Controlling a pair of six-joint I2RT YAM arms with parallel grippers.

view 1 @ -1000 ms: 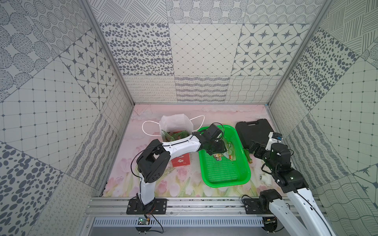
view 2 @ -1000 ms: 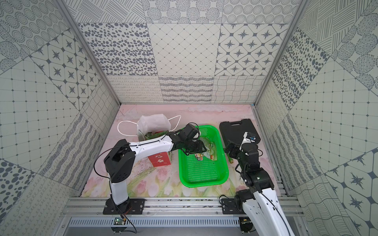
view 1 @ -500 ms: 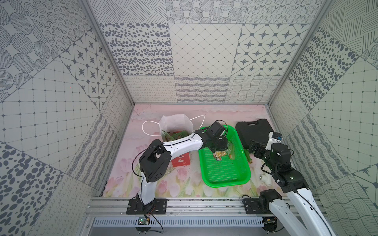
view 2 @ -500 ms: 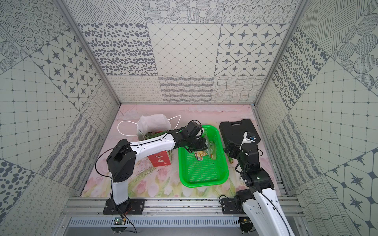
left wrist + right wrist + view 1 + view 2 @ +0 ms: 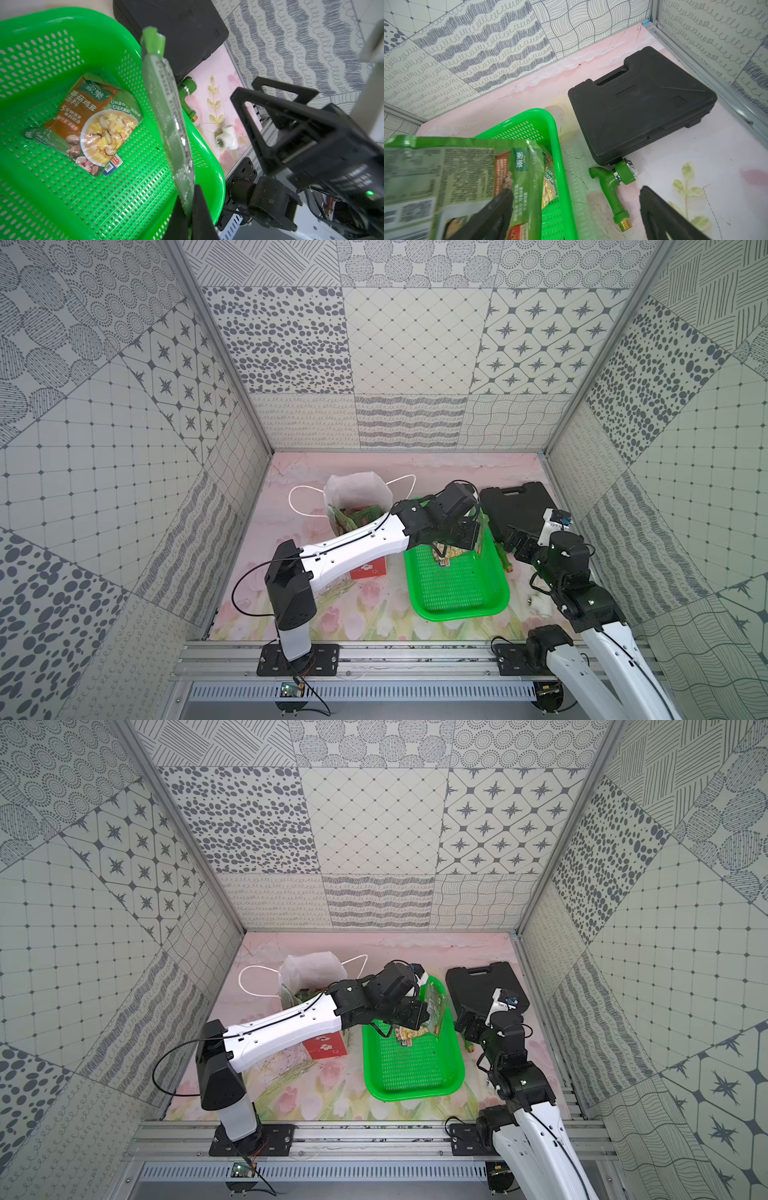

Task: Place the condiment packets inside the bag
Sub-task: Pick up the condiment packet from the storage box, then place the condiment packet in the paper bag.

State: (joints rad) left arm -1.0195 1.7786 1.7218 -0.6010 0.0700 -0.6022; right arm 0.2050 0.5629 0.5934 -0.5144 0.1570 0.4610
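The bag (image 5: 357, 493), white above and red below, stands at the back left with several condiment packets (image 5: 353, 516) inside it. My left gripper (image 5: 473, 531) (image 5: 188, 197) is shut on the edge of a green condiment packet (image 5: 166, 104) (image 5: 434, 1006). The packet hangs upright above the far right side of the green basket (image 5: 457, 593). Another packet (image 5: 91, 124), showing a soup photo, lies flat on the basket floor. My right gripper (image 5: 575, 190) (image 5: 519, 543) stands open just right of the basket, with nothing between its fingers. The held packet (image 5: 456, 176) sits close in front of it.
A black plastic case (image 5: 515, 506) lies at the back right. A green tap fitting (image 5: 610, 182) rests on the mat between the basket and the case. A white pipe tee (image 5: 226, 138) lies nearer the front rail. The bag's cord handles (image 5: 303, 499) spread over the mat.
My left gripper has shut on a packet in the basket and raised it on edge. The right arm has not moved.
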